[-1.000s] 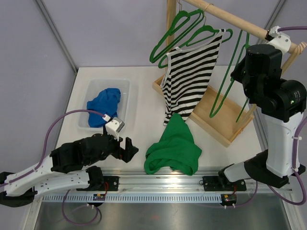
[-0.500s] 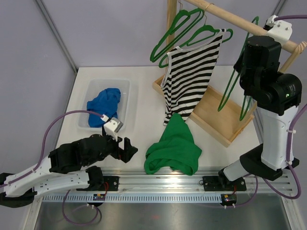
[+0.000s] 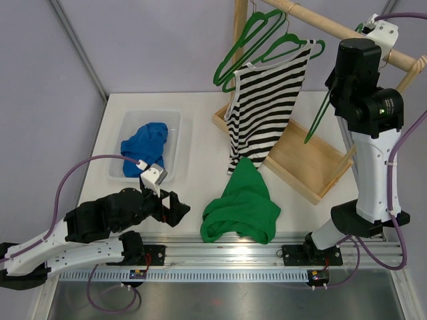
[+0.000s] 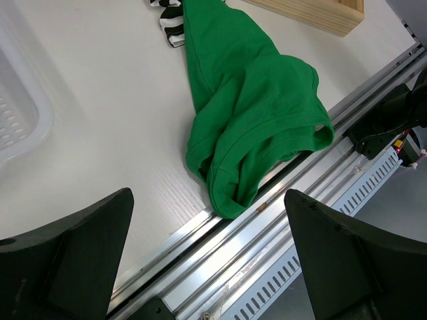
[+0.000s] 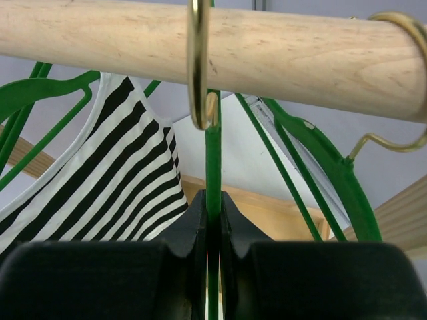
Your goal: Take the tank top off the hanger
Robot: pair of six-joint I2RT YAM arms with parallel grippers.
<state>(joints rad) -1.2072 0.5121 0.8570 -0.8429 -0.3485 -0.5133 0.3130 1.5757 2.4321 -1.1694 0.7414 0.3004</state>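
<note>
Fingers (image 5: pixel 190 230) of the right gripper (image 5: pixel 213 203) pinch tight on the stem of a bare hanger (image 5: pixel 212 153) under the rod (image 5: pixel 100 37) at 1 o'clock. The left gripper (image 3: pixel 175 208) gapes empty at 7. At 12 the tank top (image 3: pixel 267 100) hangs on its own hanger (image 3: pixel 287 45), so stripping looks not yet begun. Next, I judge, the bare hanger must clear aside. A green shirt (image 3: pixel 243 203) lies at 6, blue cloth (image 3: pixel 143 143) at 9.

The rail (image 5: pixel 280 53) sits right over my right claw (image 5: pixel 212 217), which pinches a hanger (image 5: pixel 212 153); more hangers (image 5: pixel 313 143) crowd both sides. Bare counter (image 3: pixel 200 153) between bin (image 3: pixel 175 127) and green shirt (image 3: pixel 243 200) lies open before my left claw (image 3: pixel 175 209).
</note>
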